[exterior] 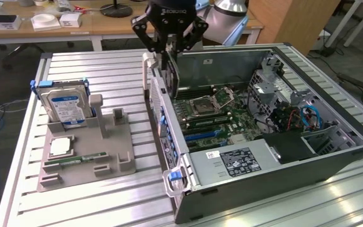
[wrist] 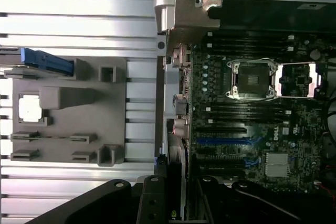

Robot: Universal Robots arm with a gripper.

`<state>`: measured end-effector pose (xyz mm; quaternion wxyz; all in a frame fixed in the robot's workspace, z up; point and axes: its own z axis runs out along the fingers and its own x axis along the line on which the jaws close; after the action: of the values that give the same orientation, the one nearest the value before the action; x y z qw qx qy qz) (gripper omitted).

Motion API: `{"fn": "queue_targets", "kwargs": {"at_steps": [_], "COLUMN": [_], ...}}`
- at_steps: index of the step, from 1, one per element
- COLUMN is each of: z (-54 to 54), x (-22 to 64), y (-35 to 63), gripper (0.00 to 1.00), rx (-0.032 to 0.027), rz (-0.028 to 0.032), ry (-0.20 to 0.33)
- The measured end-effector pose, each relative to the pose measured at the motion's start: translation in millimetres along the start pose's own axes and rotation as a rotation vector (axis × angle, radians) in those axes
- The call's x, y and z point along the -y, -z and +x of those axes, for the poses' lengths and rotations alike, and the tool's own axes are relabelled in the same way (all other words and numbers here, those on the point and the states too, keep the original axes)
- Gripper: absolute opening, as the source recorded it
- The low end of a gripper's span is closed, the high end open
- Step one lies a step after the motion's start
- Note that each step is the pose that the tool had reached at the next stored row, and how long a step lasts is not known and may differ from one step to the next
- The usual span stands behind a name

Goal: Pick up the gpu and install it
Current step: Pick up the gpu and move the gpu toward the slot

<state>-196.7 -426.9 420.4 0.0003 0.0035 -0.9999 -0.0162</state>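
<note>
The gpu (exterior: 174,75), a thin dark card, hangs upright and edge-on from my gripper (exterior: 170,51), which is shut on its top. It hovers just inside the open computer case (exterior: 332,156), close to the case's rear wall (exterior: 158,101) and above the motherboard (exterior: 222,116). The card's lower end is near the CPU socket (exterior: 205,105), above the board. In the wrist view the gpu (wrist: 177,174) appears as a narrow strip between the black fingers (wrist: 152,200), beside the blue expansion slot (wrist: 228,141).
On the exterior view's left, a grey holder (exterior: 87,151) carries a silver hard drive (exterior: 66,105), a square chip (exterior: 62,146) and a green memory stick (exterior: 75,160). The power supply (exterior: 232,163) fills the case's near end. Drive cages and cables (exterior: 295,113) sit on the right.
</note>
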Motion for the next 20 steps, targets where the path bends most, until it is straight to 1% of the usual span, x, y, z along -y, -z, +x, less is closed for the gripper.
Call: {"fn": "queue_targets", "kwargs": {"at_steps": [20], "z": [-91.0], "x": [0.7], "y": [-0.5], "gripper": [0.26], "rx": [0.0], "rz": [0.0], "ry": [0.0]}}
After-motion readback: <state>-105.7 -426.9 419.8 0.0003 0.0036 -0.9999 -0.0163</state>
